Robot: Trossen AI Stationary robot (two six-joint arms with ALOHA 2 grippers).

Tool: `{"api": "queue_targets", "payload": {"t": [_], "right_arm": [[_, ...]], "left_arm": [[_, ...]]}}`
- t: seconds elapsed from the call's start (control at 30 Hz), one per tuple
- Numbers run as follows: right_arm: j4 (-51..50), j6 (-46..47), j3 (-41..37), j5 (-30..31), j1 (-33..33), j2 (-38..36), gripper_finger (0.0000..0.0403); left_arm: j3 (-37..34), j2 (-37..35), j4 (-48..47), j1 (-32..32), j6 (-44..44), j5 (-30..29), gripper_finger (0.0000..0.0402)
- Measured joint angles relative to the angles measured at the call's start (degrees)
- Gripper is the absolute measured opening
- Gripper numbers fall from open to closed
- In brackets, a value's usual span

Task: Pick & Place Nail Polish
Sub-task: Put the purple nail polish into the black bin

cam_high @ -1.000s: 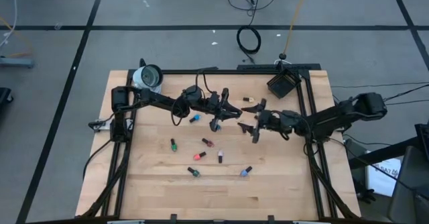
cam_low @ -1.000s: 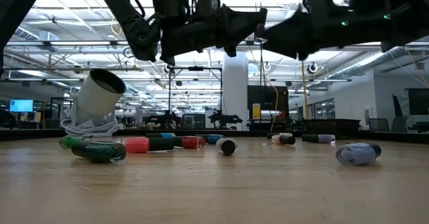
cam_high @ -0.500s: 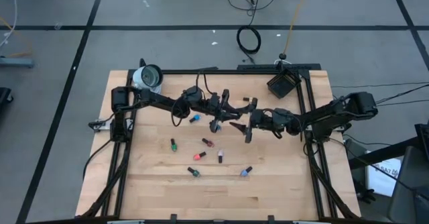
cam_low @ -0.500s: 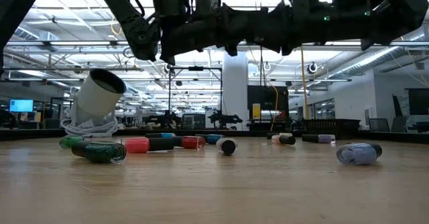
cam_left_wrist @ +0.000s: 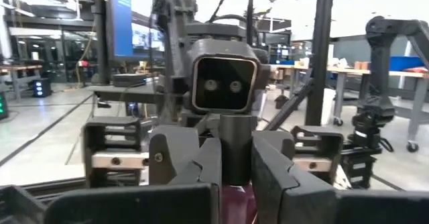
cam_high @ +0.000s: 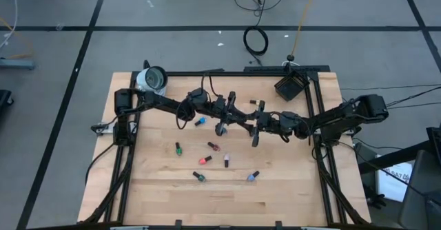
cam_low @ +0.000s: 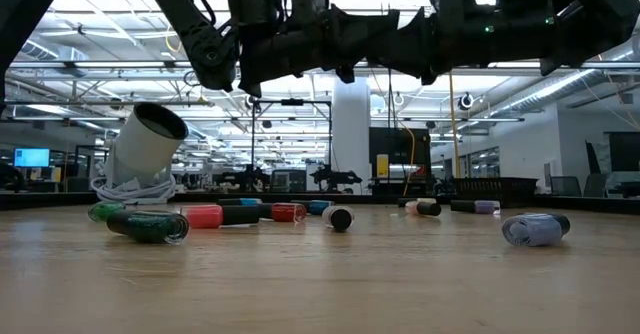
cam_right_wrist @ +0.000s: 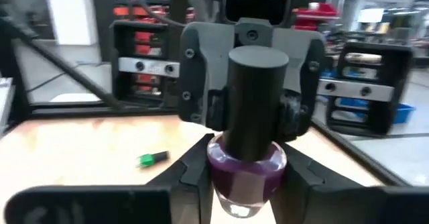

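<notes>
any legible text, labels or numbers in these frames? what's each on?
No text can be quoted as it reads.
Purple nail polish bottle: no label visible.
White sheet on the floor beyond the table's right edge: dark print, too small to read.
Blue screen in the room behind: blurred, unreadable.

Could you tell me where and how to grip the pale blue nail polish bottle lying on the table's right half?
Grip the pale blue bottle across its glass body from straight above: it lies on its side with nothing close, so fingers fit either side. The left gripper is shut on a purple bottle.
</notes>
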Motion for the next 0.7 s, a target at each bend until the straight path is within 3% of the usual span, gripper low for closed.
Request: {"api": "queue_targets", "payload": {"t": [0.33, 0.7], "right_arm": [[-0.52, -0.39, 0.03, -0.47, 0.00, 0.04, 0.0092], [-1.91, 0.96, 0.07, 0.57, -0.02, 0.04, 0.0092]], "left_arm": [[0.00, 0.00, -0.61, -0.58, -1.48, -1.22, 0.0114], [0.00, -0.50, 0.02, -1.05, -0.81, -7.24, 0.0153]]}}
